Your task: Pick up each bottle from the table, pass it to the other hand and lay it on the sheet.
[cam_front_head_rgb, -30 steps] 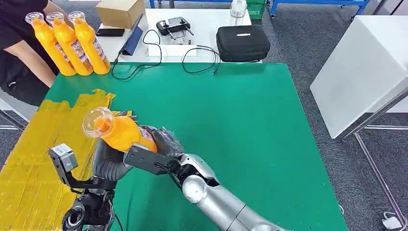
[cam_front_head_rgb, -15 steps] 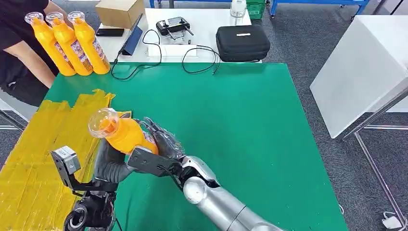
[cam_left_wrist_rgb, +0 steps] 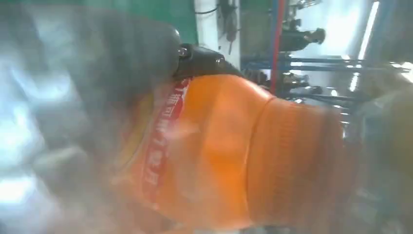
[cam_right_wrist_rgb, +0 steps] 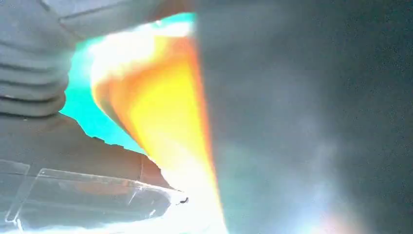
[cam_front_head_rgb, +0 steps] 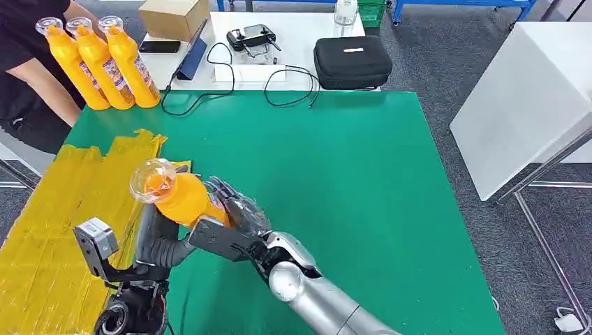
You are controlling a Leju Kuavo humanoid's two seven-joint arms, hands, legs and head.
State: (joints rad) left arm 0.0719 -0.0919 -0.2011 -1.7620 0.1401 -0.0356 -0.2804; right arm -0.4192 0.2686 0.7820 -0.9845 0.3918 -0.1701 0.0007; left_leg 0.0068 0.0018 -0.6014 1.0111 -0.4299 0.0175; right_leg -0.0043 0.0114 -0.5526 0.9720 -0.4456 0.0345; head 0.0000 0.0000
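An orange bottle [cam_front_head_rgb: 183, 197] with a clear cap is held tilted above the green table [cam_front_head_rgb: 335, 181], cap toward the yellow sheet [cam_front_head_rgb: 63, 202]. My left hand [cam_front_head_rgb: 159, 230] grips its body from below and the left. My right hand [cam_front_head_rgb: 237, 209] lies against the bottle's right side with its dark fingers spread. The left wrist view shows the bottle [cam_left_wrist_rgb: 229, 151] close up with its red label, and the right wrist view shows the bottle [cam_right_wrist_rgb: 156, 112] as an orange blur. Three more orange bottles [cam_front_head_rgb: 105, 59] stand at the table's far left corner.
A person [cam_front_head_rgb: 28, 77] in black stands at the far left beside the standing bottles. Behind the green table a white table carries a black case [cam_front_head_rgb: 352, 61], a cardboard box [cam_front_head_rgb: 174, 17], a controller and cables. A white panel [cam_front_head_rgb: 523, 98] stands to the right.
The bottle has barely moved. My right hand's fingers have loosened and spread off the bottle, while my left hand has stayed wrapped on it.
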